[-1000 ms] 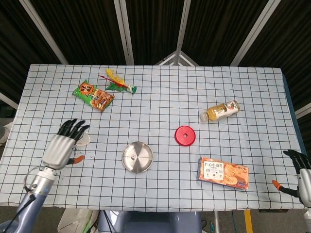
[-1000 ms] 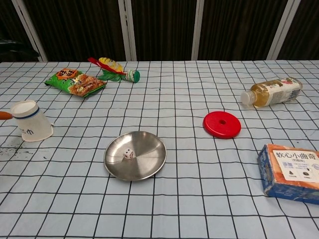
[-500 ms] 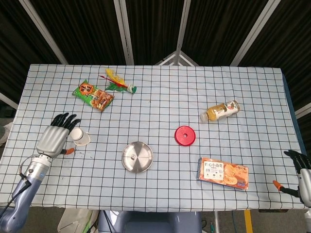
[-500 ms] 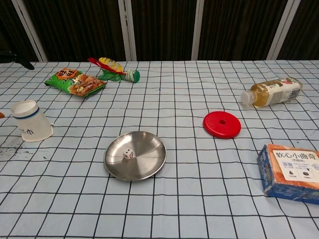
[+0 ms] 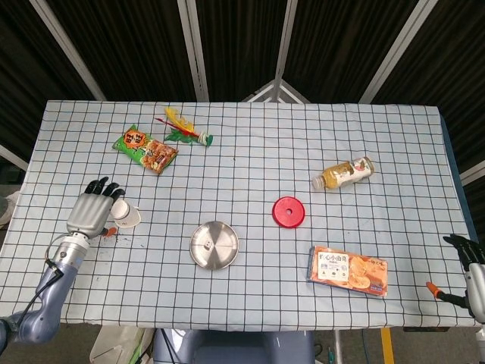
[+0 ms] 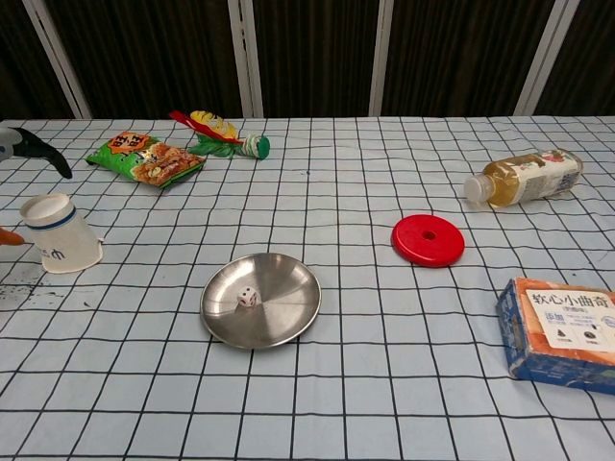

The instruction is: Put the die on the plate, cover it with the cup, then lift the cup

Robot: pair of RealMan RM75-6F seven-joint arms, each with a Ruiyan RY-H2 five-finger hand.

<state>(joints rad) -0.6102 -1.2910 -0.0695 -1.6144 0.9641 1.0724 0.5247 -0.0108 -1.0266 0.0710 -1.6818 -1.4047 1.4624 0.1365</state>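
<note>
A white die lies on the round steel plate near the table's front middle; the head view shows the plate too. The white paper cup with a blue band stands mouth down on the cloth at the left, also seen as the cup from above. My left hand hovers just left of it, fingers spread and holding nothing. Only a dark finger, a grey-white bit of the hand and an orange thumb tip show in the chest view. My right hand sits open off the table's right front corner.
A green and orange snack bag and a feathered toy lie at the back left. A tea bottle lies on its side at the right, with a red disc and an orange biscuit box in front of it.
My left hand has drawn back leftward off the cup, then eased in beside it again. The cup, die and plate have stayed put. The right hand has not moved.
</note>
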